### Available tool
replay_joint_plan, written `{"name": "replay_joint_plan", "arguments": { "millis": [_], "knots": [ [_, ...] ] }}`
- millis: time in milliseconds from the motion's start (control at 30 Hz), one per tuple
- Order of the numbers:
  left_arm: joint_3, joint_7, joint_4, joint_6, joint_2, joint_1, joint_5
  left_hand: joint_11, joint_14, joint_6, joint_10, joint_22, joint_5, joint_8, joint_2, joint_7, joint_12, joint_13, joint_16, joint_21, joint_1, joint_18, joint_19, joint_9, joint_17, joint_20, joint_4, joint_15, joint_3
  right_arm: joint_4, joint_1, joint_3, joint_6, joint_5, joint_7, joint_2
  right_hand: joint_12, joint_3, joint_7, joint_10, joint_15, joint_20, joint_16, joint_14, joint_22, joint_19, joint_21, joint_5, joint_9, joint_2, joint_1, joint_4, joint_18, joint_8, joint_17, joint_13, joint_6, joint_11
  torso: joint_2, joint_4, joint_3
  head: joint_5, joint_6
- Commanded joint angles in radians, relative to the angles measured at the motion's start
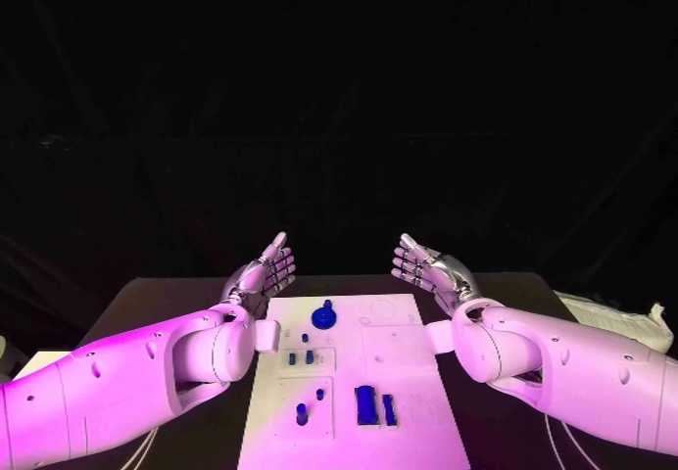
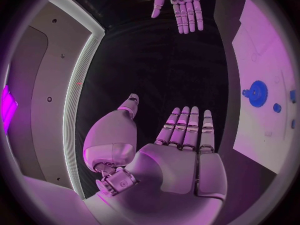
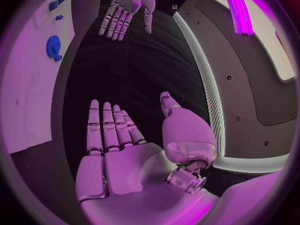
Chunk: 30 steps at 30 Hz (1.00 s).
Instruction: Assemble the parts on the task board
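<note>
Both arms fill the near corners of the head view, the left arm [image 1: 127, 377] from the left edge and the right arm [image 1: 565, 367] from the right, with the board [image 1: 410, 362] lying between them on the black table [image 1: 169, 294]. Near the board's near edge stands a blue block [image 1: 366, 404] with a thinner blue piece [image 1: 389, 409] just to its right, and two small blue pegs [image 1: 303, 412] lie to their left. Farther up, three small blue pieces [image 1: 301, 354] sit in the left half, and a round blue part [image 1: 325, 315] rests near the far edge. Beyond the board's far corners, the left hand [image 1: 266, 268] and right hand [image 1: 429, 266] are raised with fingers straight and apart, palms turned toward each other, each released and grasping nothing. A pale crumpled object [image 1: 614, 318] lies at the table's right edge.

Closest in the left wrist view is the left hand [image 2: 169, 150], its palm flat, fingers extended side by side, thumb off to one side, nothing in it. Across the dark table the right hand [image 2: 181, 2] is likewise spread and empty. The board [image 2: 262, 60] shows at the rim, carrying the round part [image 2: 257, 93] and a small peg [image 2: 277, 107] beside it.

Nearest in the right wrist view is the right hand [image 3: 125, 150], flat and open-palmed, holding nothing. The left hand [image 3: 128, 7] faces it across the table, fingers straight and free. The board [image 3: 31, 95] lies along one side with the round part [image 3: 54, 47] and small blue pieces [image 3: 56, 4] on it.
</note>
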Motion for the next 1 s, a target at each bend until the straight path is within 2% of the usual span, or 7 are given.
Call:
{"name": "replay_joint_plan", "arguments": {
  "millis": [33,100,133,167,233,267,1000],
  "knots": [
    [0.007,0.069,0.047,-0.18,-0.006,-0.016,-0.103,-0.062,-0.146,-0.161,-0.166,-0.059,-0.01,-0.007,0.019,-0.087,-0.007,-0.005,-0.038,-0.007,-0.22,-0.033,-0.113,-0.004,-0.004,-0.045,-0.003,-0.046,-0.056,0.057,-0.003,-0.006,-0.175,0.089,0.087,-0.015,-0.007,-0.043,-0.079,-0.177,-0.005,-0.084,-0.008,-0.191,-0.054,-0.174,-0.039,-0.05,-0.006,0.004,-0.226,-0.002,-0.036,-0.007,-0.009,-0.004,-0.156,-0.026,-0.01,0.0077,0.003,-0.002,0.003],
    [0.01,0.077,0.067,-0.211,-0.009,-0.024,-0.118,-0.062,-0.166,-0.183,-0.188,-0.067,-0.01,-0.007,0.019,-0.087,-0.007,-0.005,-0.043,-0.007,-0.25,-0.033,-0.129,-0.004,-0.004,-0.051,-0.003,-0.046,-0.063,0.083,-0.004,-0.01,-0.205,0.103,0.099,-0.022,-0.007,-0.048,-0.079,-0.201,-0.005,-0.084,-0.008,-0.217,-0.054,-0.198,-0.044,-0.05,-0.006,0.004,-0.256,-0.002,-0.115,-0.007,-0.009,-0.004,-0.177,-0.026,-0.01,0.0077,0.003,-0.002,0.003],
    [0.012,0.081,0.076,-0.224,-0.01,-0.027,-0.125,-0.062,-0.178,-0.195,-0.201,-0.072,-0.01,-0.007,0.019,-0.087,-0.007,-0.005,-0.047,-0.007,-0.267,-0.035,-0.138,-0.004,-0.004,-0.055,-0.003,-0.046,-0.067,0.094,-0.004,-0.011,-0.218,0.109,0.103,-0.025,-0.007,-0.052,-0.079,-0.216,-0.005,-0.084,-0.008,-0.232,-0.054,-0.212,-0.047,-0.05,-0.006,0.004,-0.275,-0.002,-0.115,-0.007,-0.009,-0.004,-0.189,-0.026,-0.01,0.0077,0.003,-0.002,0.003],
    [0.013,0.084,0.083,-0.235,-0.011,-0.03,-0.13,-0.062,-0.188,-0.208,-0.214,-0.076,-0.01,-0.007,0.019,-0.087,-0.007,-0.005,-0.117,-0.007,-0.284,-0.109,-0.146,-0.004,-0.004,-0.058,-0.003,-0.046,-0.071,0.103,-0.004,-0.013,-0.228,0.114,0.107,-0.028,-0.007,-0.055,-0.079,-0.228,-0.005,-0.084,-0.008,-0.246,-0.054,-0.224,-0.119,-0.05,-0.006,0.004,-0.291,-0.002,-0.115,-0.007,-0.009,-0.004,-0.201,-0.026,-0.01,0.0077,0.003,-0.002,0.003],
    [0.015,0.089,0.095,-0.253,-0.013,-0.035,-0.139,-0.062,-0.212,-0.233,-0.24,-0.086,-0.01,-0.007,0.019,-0.087,-0.007,-0.005,-0.117,-0.007,-0.319,-0.109,-0.164,-0.004,-0.004,-0.065,-0.003,-0.046,-0.08,0.118,-0.004,-0.015,-0.245,0.122,0.114,-0.031,-0.007,-0.061,-0.079,-0.257,-0.005,-0.084,-0.008,-0.277,-0.054,-0.253,-0.119,-0.05,-0.006,0.004,-0.328,-0.002,-0.115,-0.007,-0.009,-0.004,-0.226,-0.026,-0.01,0.0077,0.003,-0.002,0.003],
    [0.015,0.09,0.098,-0.257,-0.014,-0.036,-0.141,-0.062,-0.222,-0.244,-0.251,-0.09,-0.01,-0.007,0.019,-0.087,-0.007,-0.005,-0.117,-0.007,-0.334,-0.109,-0.172,-0.004,-0.004,-0.137,-0.003,-0.046,-0.084,0.12,-0.004,-0.015,-0.248,0.124,0.115,-0.032,-0.007,-0.132,-0.079,-0.268,-0.005,-0.084,-0.008,-0.29,-0.054,-0.264,-0.119,-0.05,-0.006,0.004,-0.343,-0.002,-0.115,-0.007,-0.009,-0.004,-0.237,-0.026,-0.01,0.0077,0.003,-0.002,0.003],
    [0.016,0.09,0.099,-0.259,-0.014,-0.036,-0.142,-0.062,-0.355,-0.391,-0.403,-0.181,-0.01,-0.007,0.019,-0.087,-0.007,-0.005,-0.117,-0.007,-0.535,-0.109,-0.274,-0.004,-0.004,-0.137,-0.003,-0.046,-0.169,0.121,-0.004,-0.015,-0.249,0.124,0.115,-0.032,-0.007,-0.132,-0.079,-0.43,-0.005,-0.084,-0.008,-0.465,-0.054,-0.424,-0.119,-0.05,-0.006,0.004,-0.549,-0.002,-0.115,-0.007,-0.009,-0.004,-0.38,-0.026,-0.01,0.0077,0.003,-0.002,0.003]
  ]
}}
